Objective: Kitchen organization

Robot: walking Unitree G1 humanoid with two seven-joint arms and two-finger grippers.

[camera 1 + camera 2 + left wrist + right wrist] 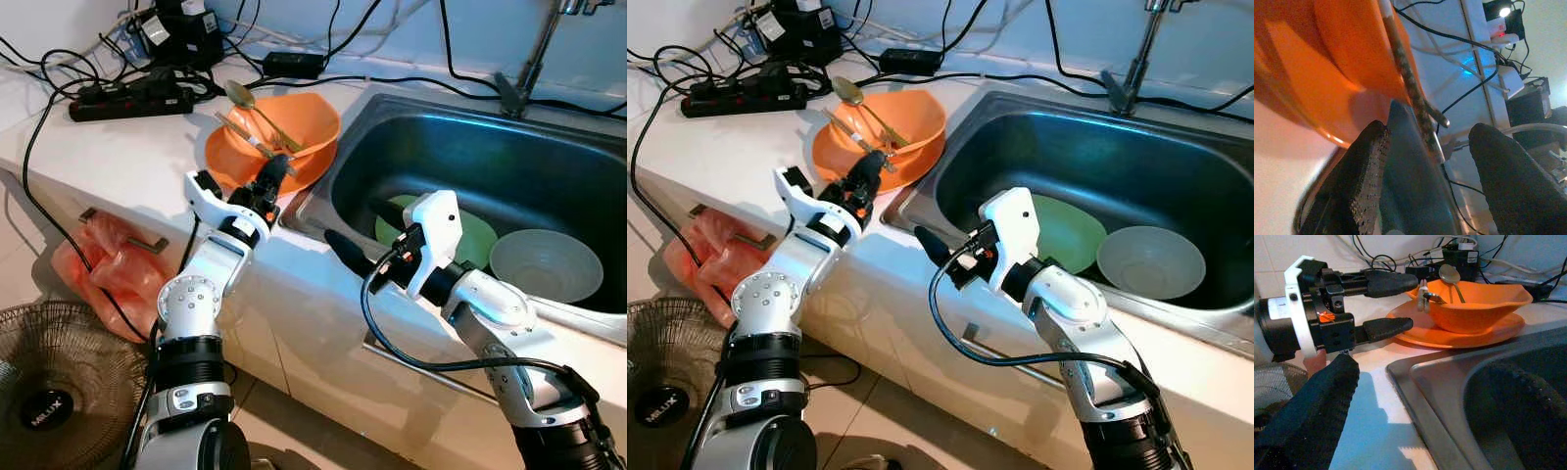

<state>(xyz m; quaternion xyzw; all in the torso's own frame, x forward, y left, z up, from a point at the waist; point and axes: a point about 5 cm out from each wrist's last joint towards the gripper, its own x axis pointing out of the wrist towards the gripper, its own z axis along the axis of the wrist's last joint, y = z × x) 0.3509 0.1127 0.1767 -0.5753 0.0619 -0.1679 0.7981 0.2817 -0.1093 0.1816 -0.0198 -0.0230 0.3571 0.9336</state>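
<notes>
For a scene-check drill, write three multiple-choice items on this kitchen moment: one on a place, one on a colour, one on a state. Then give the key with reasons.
1. Where does the green plate lie?
A. on the counter
B. in the sink
C. on the floor

2. What colour is the bowl holding the spoon?
A. orange
B. blue
C. white

3. How are the left gripper's fingers?
A. clamped on the spoon
B. closed on nothing
C. open, at the bowl's near rim

Key:
1 B, the plate rests in the steel basin beside a pale bowl.
2 A, the bowl and the plate under it are orange.
3 C, the right wrist view shows a clear gap between its two fingers.
</notes>
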